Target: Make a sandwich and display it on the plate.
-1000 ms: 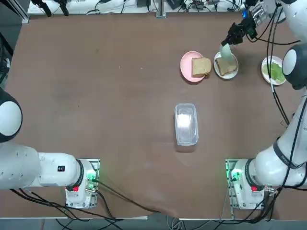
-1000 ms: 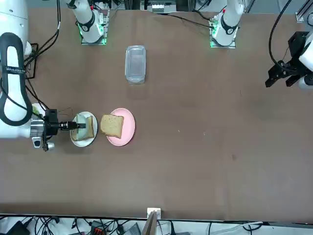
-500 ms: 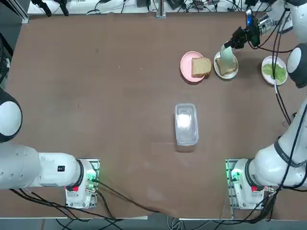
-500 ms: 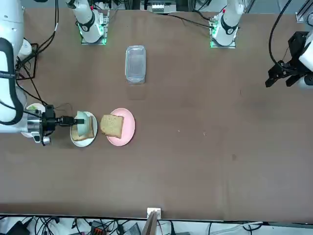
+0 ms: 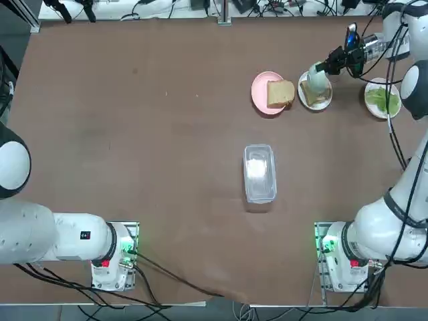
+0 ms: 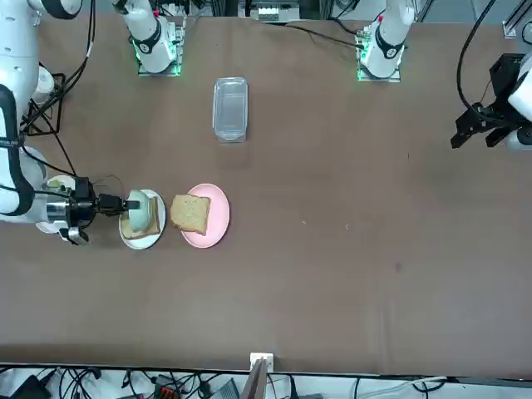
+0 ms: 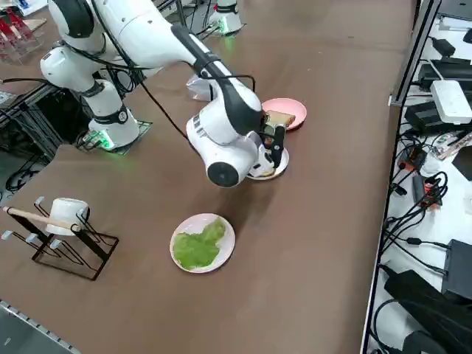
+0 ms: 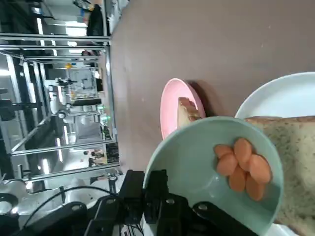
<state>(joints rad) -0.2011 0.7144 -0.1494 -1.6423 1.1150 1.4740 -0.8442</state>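
Pale-green cup [image 5: 317, 77] sits tipped in the right gripper [image 5: 327, 67] in the top view's upper right, the fingers pinched on its rim. It hangs over a white plate [image 5: 315, 101] carrying one bread slice [image 5: 311, 89]. Just left of that stands a pink plate [image 5: 259, 87] with a second slice [image 5: 280, 92]; to the right, well apart, a white plate [image 5: 381, 110] holds lettuce [image 5: 383, 99]. A clear box [image 5: 259, 172] lies mid-frame.

From the front, the gripper [image 6: 125, 204] reaches in level from the left edge, with the cup [image 6: 140, 213] over the white plate [image 6: 143, 241] at lower left. The pink plate [image 6: 218, 218] and its slice [image 6: 190, 214] are immediately right of it.

In the right side view, the arm's wrist covers most of the bread plate [image 7: 277, 169] at centre; the pink plate [image 7: 295, 114] is just beyond, and the lettuce plate [image 7: 202, 243] lies nearer, lower in the frame.

At the wrist, the gripper [image 8: 147, 191] clamps the rim of the cup [image 8: 197, 162], which is turned on its side with orange sausage slices [image 8: 243, 167] in it. The bread slice [image 8: 295, 162] on its plate [image 8: 275, 96] lies right behind the cup, and the pink plate [image 8: 170, 105] beyond.
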